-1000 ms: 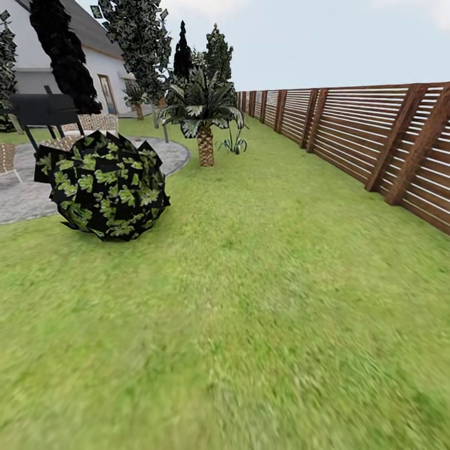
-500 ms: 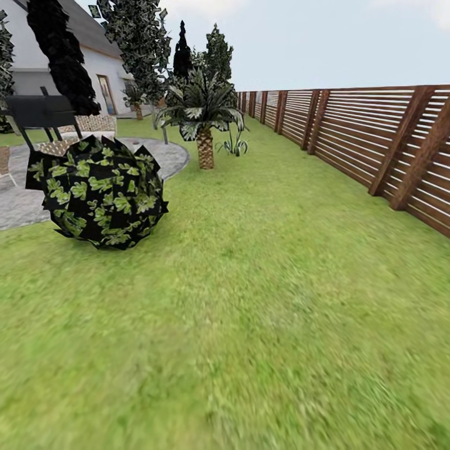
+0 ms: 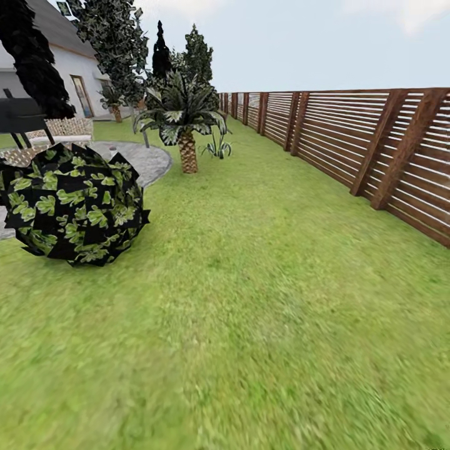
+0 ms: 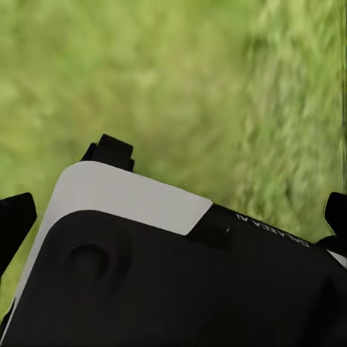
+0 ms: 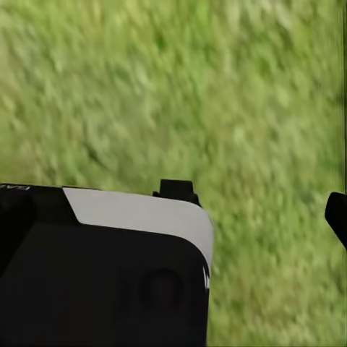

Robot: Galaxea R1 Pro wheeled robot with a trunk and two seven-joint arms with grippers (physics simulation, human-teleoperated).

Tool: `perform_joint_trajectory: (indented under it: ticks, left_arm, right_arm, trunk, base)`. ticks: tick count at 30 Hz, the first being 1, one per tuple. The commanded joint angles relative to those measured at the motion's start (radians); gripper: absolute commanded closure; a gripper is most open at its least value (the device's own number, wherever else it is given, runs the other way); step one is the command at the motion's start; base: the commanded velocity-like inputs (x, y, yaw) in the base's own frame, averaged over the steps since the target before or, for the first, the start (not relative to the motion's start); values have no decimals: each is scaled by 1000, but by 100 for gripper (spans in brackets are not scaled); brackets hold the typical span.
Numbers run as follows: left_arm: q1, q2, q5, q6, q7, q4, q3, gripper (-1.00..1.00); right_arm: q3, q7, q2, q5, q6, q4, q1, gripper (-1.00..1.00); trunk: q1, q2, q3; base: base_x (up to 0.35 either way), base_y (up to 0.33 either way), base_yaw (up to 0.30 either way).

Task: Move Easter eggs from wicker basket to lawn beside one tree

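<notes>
I swung the view right, bush (image 3: 72,206) slid left; no basket yet. Jaw state: open.

I see a round leafy bush (image 3: 70,203) at the left, with a grey gravel patio (image 3: 140,159) behind it. A palm (image 3: 181,119) stands farther back. A brown slatted fence (image 3: 350,137) runs along the right. A white house (image 3: 65,72) sits far left.
</notes>
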Motion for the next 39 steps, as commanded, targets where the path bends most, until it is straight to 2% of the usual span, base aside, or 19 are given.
perform_joint_trajectory:
  ticks: [1,10,28,39]
  left_arm:
    - [0,0,0,0,0,0,0,-100]
    - [-1,0,0,1,0,0,0,-100]
    - [0,0,0,2,0,0,0,-100]
    - [0,0,0,2,0,0,0,-100]
  right_arm:
    - [0,0,0,0,0,1,0,-100]
    - [-1,0,0,-1,0,2,0,-100]
    - [6,-2,6,4,-1,4,0,-100]
    - [6,0,6,2,-2,5,0,-100]
  trunk:
    - [-4,7,4]
    - [-38,70,36]
    - [-107,196,92]
    - [-150,273,127]
  base:
    - [307,0,-286]
    - [307,-22,-259]
    - [307,-77,-20]
    - [307,-88,-276]
